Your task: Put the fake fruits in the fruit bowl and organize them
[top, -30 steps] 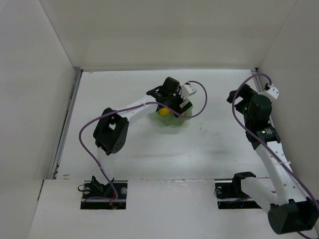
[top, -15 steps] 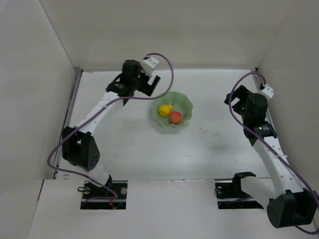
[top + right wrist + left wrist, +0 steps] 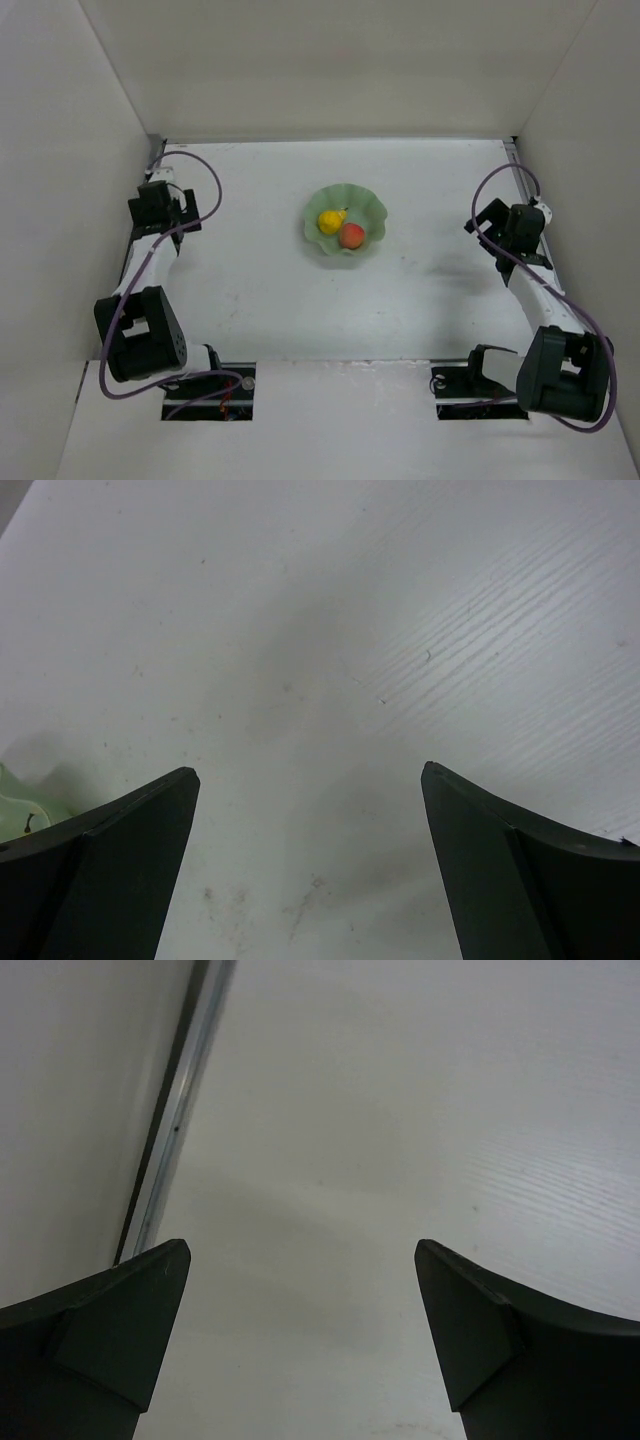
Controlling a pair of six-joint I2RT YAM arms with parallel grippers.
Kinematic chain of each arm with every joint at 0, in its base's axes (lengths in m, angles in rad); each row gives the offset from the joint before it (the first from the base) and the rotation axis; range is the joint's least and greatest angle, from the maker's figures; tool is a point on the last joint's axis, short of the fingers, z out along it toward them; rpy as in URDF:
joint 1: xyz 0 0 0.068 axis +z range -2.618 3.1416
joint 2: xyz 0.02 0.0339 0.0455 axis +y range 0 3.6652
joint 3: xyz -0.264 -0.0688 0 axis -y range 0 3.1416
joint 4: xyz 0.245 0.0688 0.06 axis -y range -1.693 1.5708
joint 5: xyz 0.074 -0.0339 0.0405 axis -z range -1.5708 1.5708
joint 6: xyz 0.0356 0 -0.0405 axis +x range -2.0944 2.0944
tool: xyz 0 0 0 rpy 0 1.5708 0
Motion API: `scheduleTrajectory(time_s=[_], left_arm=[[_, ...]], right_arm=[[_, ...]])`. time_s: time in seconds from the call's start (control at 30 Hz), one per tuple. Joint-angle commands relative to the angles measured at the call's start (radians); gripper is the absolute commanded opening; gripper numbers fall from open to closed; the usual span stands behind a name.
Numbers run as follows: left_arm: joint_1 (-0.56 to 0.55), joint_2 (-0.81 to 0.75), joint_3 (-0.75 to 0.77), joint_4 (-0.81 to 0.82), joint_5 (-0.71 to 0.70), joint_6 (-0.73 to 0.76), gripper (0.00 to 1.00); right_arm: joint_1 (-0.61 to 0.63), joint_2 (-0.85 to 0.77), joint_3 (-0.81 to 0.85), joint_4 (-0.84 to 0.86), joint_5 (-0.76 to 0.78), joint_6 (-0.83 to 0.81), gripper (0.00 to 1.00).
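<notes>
Two fake fruits are sitting inside the fruit bowl (image 3: 372, 205) while I am watching from far away. The yellow pear (image 3: 329, 221) is lying on the left side of the bowl. The round orange-red peach (image 3: 351, 236) is sitting just beside it, a bit nearer to the arms. The bowl is standing near the middle of the white counter (image 3: 260, 290), a little toward the back.

The left arm (image 3: 150, 262) is sitting folded up by the left wall, well apart from the bowl. The left jaws are standing wide open and are holding nothing. In the left wrist view I am seeing only bare counter between the left fingers (image 3: 120, 1310). A thin metal rail (image 3: 172, 1140) is running along the foot of the wall (image 3: 70, 1100).

The right arm (image 3: 535, 290) is sitting folded up by the right wall, also well apart from the bowl. The right jaws are standing wide open too, and nothing is sitting in them. In the right wrist view the right fingers (image 3: 110, 860) are hanging over bare counter. A small bit of the green bowl's wavy rim is peeking in at the lower left edge.
</notes>
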Motion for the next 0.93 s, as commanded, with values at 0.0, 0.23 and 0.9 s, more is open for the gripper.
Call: scheduleTrajectory(time_s=[0.0,0.23,0.9], left_arm=[[0.090,-0.064,-0.029,0.135,0.058,-0.143,1.00],[0.133,-0.066,-0.037,0.126,0.138,-0.195,1.00],[0.139,-0.067,-0.022,0.101,0.166,-0.212,1.00]], right_arm=[[-0.018,-0.009,-0.033,0.132,0.008,0.027,1.00],[-0.035,-0.037,-0.084,0.145,0.063,0.027,1.00],[-0.029,-0.058,-0.077,0.142,0.052,0.020,1.00]])
